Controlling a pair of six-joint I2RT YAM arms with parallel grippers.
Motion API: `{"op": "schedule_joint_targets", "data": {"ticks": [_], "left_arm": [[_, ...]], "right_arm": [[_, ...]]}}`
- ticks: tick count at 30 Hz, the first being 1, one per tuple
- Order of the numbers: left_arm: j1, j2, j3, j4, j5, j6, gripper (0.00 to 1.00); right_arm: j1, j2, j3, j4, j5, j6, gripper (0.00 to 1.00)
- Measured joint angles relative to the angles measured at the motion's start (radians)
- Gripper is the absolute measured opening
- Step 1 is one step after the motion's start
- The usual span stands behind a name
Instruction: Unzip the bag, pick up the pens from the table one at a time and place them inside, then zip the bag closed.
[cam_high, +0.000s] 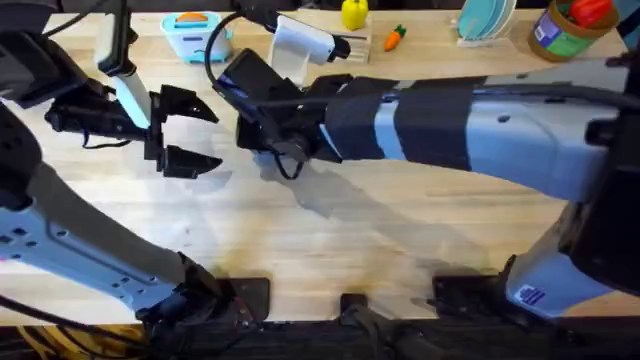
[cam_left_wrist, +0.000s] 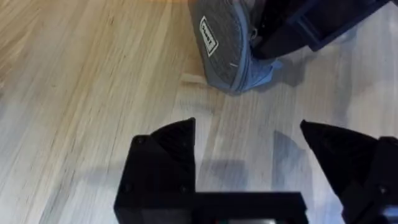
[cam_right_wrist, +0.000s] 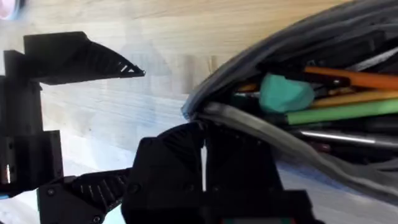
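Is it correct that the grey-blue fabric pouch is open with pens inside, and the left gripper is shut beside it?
Not quite. The left gripper is open, its black fingers spread apart in the left wrist view. The rest holds: the grey-blue fabric pouch is open with pens inside.

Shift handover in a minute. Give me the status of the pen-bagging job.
Done: the bag is unzipped and pens lie inside it. In hand: the right gripper is closed at the bag's opening edge, apparently on the zipper; the left gripper hovers open beside it. Left: zipping the bag closed.
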Motion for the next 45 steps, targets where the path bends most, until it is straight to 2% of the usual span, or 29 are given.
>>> {"op": "schedule_joint_targets", "data": {"ticks": [8, 16, 20, 23, 29, 33, 38, 45], "left_arm": [[0.0, 0.0, 0.0, -0.002, 0.0, 0.0, 0.993], [-0.003, 0.0, 0.0, -0.019, 0.027, 0.0, 0.993], [-0.016, 0.0, 0.0, -0.022, 0.036, 0.0, 0.993], [-0.036, 0.0, 0.0, -0.022, 0.051, 0.0, 0.993], [-0.106, 0.0, 0.0, -0.019, 0.06, -0.004, 0.993], [-0.146, 0.0, 0.0, 0.014, 0.065, -0.053, 0.993], [-0.18, 0.0, 0.0, 0.034, 0.112, -0.112, 0.993], [-0.229, 0.0, 0.0, 0.035, 0.165, -0.135, 0.993]], "right_arm": [[0.0, -0.016, 0.0, -0.002, 0.0, -0.066, 0.034], [-0.001, -0.141, 0.0, -0.012, -0.004, -0.16, 0.033], [-0.003, -0.156, 0.0, -0.015, -0.003, -0.173, 0.033], [-0.004, -0.156, 0.0, -0.016, -0.003, -0.177, 0.031], [-0.003, -0.156, 0.0, 0.005, -0.002, -0.182, 0.031], [-0.006, -0.156, 0.0, 0.018, 0.002, -0.183, 0.031], [-0.006, -0.156, 0.0, 0.022, 0.004, -0.185, 0.031], [-0.006, -0.156, 0.0, 0.022, 0.004, -0.186, 0.031]]}}
